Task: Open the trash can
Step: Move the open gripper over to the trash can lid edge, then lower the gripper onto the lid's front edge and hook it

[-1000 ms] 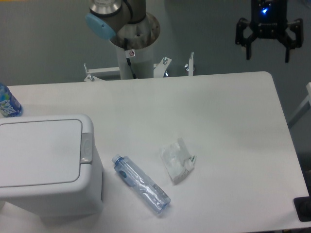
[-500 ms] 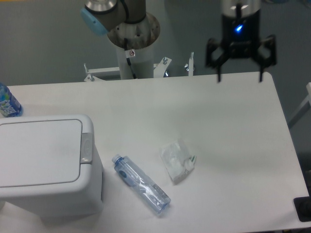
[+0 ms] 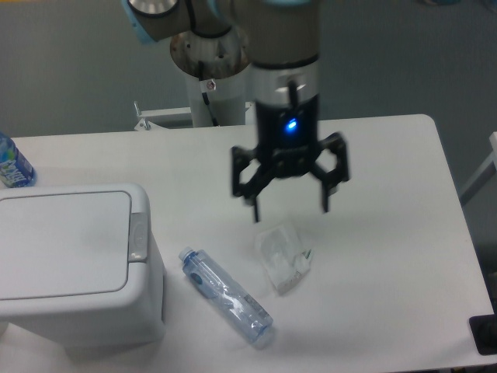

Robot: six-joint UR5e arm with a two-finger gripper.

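One trash can (image 3: pixel 74 264) at lower left, lid shut, claw (image 3: pixel 290 208) well right, fingers apart

A clear plastic bottle (image 3: pixel 226 295) lies at lower centre, crumpled wrapper (image 3: pixel 283 260) just right; a blue-labelled bottle (image 3: pixel 12 165) sits far left.

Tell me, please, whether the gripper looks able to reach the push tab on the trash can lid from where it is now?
Probably yes. The gripper hangs open above the crumpled wrapper, to the right of the trash can. Nothing stands between it and the grey tab; the clear bottle lies flat, below the path.
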